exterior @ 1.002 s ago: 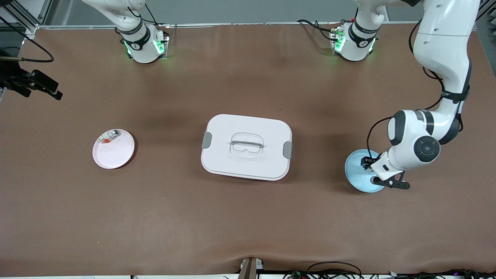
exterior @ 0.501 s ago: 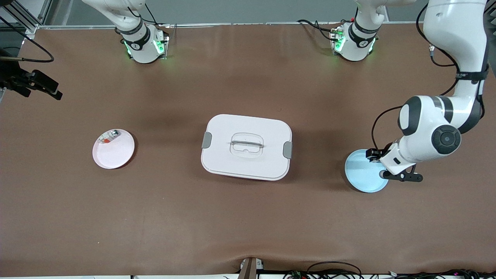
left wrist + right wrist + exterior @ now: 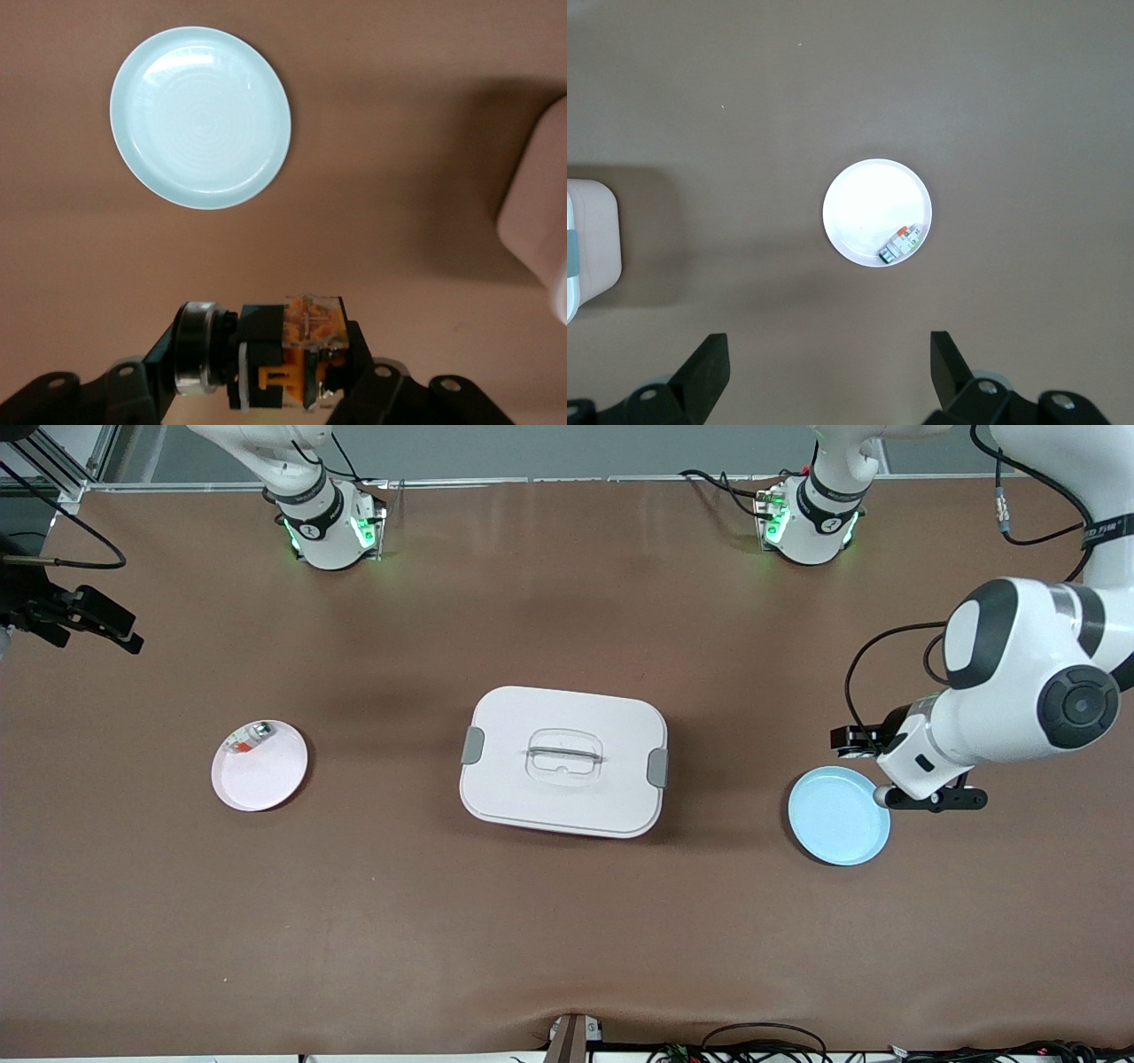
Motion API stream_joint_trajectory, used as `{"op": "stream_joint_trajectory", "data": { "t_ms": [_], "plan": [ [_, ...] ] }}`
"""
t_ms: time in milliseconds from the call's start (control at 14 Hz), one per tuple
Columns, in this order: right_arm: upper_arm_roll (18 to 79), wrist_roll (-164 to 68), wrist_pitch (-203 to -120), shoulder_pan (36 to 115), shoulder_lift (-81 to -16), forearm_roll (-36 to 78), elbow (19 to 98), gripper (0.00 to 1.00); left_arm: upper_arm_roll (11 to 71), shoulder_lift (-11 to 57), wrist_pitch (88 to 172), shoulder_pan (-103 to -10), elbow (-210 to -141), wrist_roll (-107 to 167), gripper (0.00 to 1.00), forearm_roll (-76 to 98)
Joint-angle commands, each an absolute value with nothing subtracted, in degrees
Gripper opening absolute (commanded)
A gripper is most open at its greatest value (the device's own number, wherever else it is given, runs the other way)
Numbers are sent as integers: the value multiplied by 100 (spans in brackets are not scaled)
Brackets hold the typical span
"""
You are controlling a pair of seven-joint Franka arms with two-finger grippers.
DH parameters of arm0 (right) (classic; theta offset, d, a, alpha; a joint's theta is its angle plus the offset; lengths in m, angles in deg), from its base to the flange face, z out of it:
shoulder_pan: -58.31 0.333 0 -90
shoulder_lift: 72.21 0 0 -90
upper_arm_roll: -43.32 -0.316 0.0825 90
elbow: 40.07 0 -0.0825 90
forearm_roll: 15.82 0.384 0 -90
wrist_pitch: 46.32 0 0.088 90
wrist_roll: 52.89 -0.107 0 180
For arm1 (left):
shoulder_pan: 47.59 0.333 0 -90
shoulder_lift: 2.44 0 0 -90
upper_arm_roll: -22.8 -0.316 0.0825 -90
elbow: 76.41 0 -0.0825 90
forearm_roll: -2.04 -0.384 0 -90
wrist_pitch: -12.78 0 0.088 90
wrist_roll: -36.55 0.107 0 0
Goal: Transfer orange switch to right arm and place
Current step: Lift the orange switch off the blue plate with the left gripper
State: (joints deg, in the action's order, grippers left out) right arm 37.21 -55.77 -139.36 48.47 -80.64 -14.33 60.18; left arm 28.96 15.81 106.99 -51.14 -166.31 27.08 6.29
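The orange switch [image 3: 292, 354] is held in the clenched left gripper [image 3: 266, 390], gripped between the two fingers [image 3: 133, 390] with its orange face turned up toward the wrist camera. In the front view the left gripper [image 3: 886, 766] is carried in the air at the left arm's end of the tabletop [image 3: 567, 939], just past the rim of the light blue plate [image 3: 838, 817] between 12 and 1 o'clock from the plate's centre. The switch itself cannot be made out in the front view. The blue plate is seen bare in the left wrist view [image 3: 200, 117], lying flat on the brown surface.

A white lidded box [image 3: 563, 761] with grey side clasps and a recessed handle is set at the middle of the tabletop, at 9 o'clock from the blue plate. A pink plate [image 3: 260, 765] is found at 9 o'clock from the box, toward the right arm's end, and a small clear-and-silver piece with a red bit [image 3: 248, 738] lies on it near the rim at about 11 o'clock.

The right gripper [image 3: 828, 372] is held high over the pink plate [image 3: 877, 211], with its fingers [image 3: 709, 363] spread wide and nothing between them; the right arm waits.
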Motion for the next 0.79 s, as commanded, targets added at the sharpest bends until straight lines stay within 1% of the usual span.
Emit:
{"op": "stream_joint_trajectory", "data": {
  "t_ms": [0,143,430,573,716],
  "plan": [
    [3681,-5509,-13957,4820,-8109,-1494,6065,100,2965,1629,10348,-5101,-16168,2364,28,923],
    [3681,-5509,-13931,4820,-8100,-1485,6065,100,3009,1628,10348,-5110,-16036,1961,28,1160],
    [3682,-5518,-13904,4811,-8100,-1433,6065,100,3351,1506,10348,-5101,-15921,363,28,1250],
    [3690,-5526,-13904,4811,-8100,-1398,6065,100,3579,1497,10348,-5101,-15877,-323,28,1250],
    [3690,-5535,-13895,4811,-8100,-1380,6065,100,3843,1497,10348,-5101,-15649,-764,28,1258]
  ]
}}
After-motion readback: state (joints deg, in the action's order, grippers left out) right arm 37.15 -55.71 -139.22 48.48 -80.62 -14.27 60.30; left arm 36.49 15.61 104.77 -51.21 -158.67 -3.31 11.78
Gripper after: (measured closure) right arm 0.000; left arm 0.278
